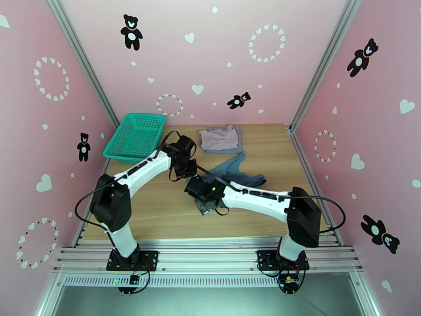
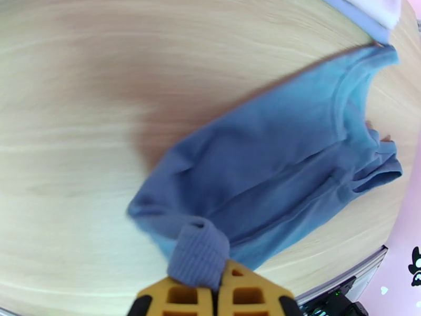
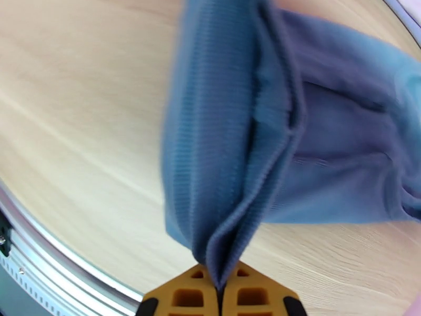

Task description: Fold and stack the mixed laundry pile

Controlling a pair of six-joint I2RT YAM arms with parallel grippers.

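Observation:
The teal-blue sleeveless top [image 1: 239,172] lies crumpled on the wooden table, mid-right. My left gripper [image 1: 185,172] is shut on a fold of its hem [image 2: 199,254], and the cloth [image 2: 273,164] spreads away from the yellow fingers [image 2: 181,298]. My right gripper [image 1: 202,193] is shut on another edge of the same top [image 3: 237,154], which rises in a ridge from its fingertips [image 3: 220,290]. Behind it a pale mauve-grey garment [image 1: 218,137] lies folded on a grey-lavender one [image 1: 239,137], whose corners show in the left wrist view [image 2: 368,11].
A green mesh basket [image 1: 136,136] stands at the table's back left corner. Pink walls with metal rails close in the table on three sides. Bare wood [image 1: 158,206] lies in front of both grippers.

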